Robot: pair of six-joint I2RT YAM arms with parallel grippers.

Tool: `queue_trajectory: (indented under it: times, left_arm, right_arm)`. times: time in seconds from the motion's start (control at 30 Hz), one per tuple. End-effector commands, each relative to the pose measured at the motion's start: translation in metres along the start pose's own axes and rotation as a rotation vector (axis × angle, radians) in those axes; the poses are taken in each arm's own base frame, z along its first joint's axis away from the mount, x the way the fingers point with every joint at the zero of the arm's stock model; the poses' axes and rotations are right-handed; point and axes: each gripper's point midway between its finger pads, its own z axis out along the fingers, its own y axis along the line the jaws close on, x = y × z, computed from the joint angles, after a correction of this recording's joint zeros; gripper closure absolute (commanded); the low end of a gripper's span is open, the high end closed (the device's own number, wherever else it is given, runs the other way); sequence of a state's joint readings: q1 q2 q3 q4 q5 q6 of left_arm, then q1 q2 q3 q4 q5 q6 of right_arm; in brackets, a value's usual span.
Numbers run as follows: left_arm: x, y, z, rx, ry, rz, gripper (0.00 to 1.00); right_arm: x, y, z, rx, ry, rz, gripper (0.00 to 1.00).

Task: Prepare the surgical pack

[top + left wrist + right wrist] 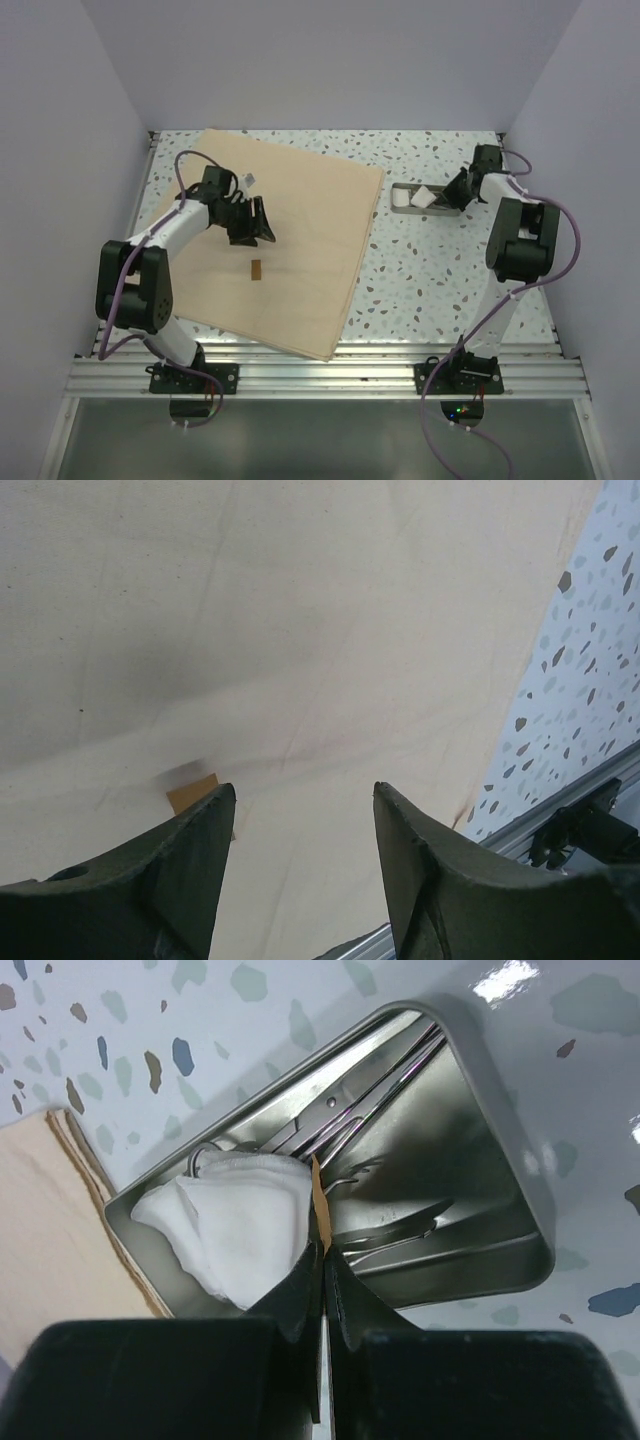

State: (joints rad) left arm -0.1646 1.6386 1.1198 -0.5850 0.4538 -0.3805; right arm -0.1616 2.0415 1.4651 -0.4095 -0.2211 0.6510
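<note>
Top: tan sheet (290, 240) is lying spread centre-left on bench (420, 270), left fingers (260, 225) hovering released above it.
L wrist: brown tab (192, 792) is sitting on sheet.
R wrist: right fingers (300, 1290) are clenching, prob., a brown strip (320, 1205) over tray (480, 1160), beside gauze (230, 1220). With so thin a grip, strip is risking slipping back into tray.

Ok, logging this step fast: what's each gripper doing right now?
Left gripper: open, empty, above the fabric sheet.
Right gripper: closed on a thin brown strip, over the tray.
</note>
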Motion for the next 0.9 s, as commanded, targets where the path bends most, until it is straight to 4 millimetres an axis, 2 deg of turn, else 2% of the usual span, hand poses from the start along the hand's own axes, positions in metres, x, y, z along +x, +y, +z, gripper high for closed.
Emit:
queue_trajectory:
  times: [0.0,0.03,0.07,0.17,0.4,0.5,0.53,0.63,0.67,0.7,0.73,0.87]
  left_arm:
    - [-0.013,-0.005,-0.002,0.018,-0.028,0.040,0.39]
    - [-0.012,-0.003,-0.002,0.006,-0.023,0.039,0.38]
    - [-0.010,0.000,-0.002,-0.005,-0.019,0.037,0.38]
    - [-0.004,0.009,-0.003,-0.047,-0.008,0.030,0.36]
    - [0.011,0.038,-0.007,-0.231,0.011,0.003,0.38]
    - [0.020,0.040,-0.004,-0.260,0.035,0.020,0.38]
    - [0.020,0.040,-0.003,-0.255,0.033,0.024,0.40]
    - [0.022,0.036,0.000,-0.224,0.042,0.052,0.41]
    - [0.023,0.037,0.000,-0.225,0.045,0.055,0.42]
    - [0.024,0.039,0.001,-0.225,0.052,0.064,0.42]
    - [0.025,0.040,0.002,-0.230,0.054,0.068,0.43]
    - [0.033,0.047,0.005,-0.253,0.066,0.040,0.46]
  right_arm:
    - [-0.018,0.000,-0.004,0.020,-0.033,-0.023,1.00]
    - [-0.020,0.000,-0.005,0.026,-0.034,-0.022,0.99]
    - [-0.022,-0.001,-0.006,0.030,-0.040,-0.022,0.89]
    - [-0.021,0.001,-0.013,0.026,-0.031,-0.036,0.69]
    - [-0.018,0.011,-0.050,0.021,-0.058,-0.041,0.62]
    - [-0.005,0.023,-0.070,-0.010,-0.046,-0.038,0.61]
    - [0.001,0.032,-0.081,-0.042,-0.047,-0.051,0.61]
    - [0.030,0.061,-0.094,-0.101,-0.016,-0.131,0.60]
    - [0.044,0.079,-0.102,-0.136,-0.005,-0.175,0.60]
    - [0.051,0.085,-0.106,-0.152,0.005,-0.196,0.60]
    - [0.075,0.102,-0.109,-0.181,0.043,-0.248,0.60]
    - [0.122,0.126,-0.121,-0.256,0.118,-0.340,0.60]
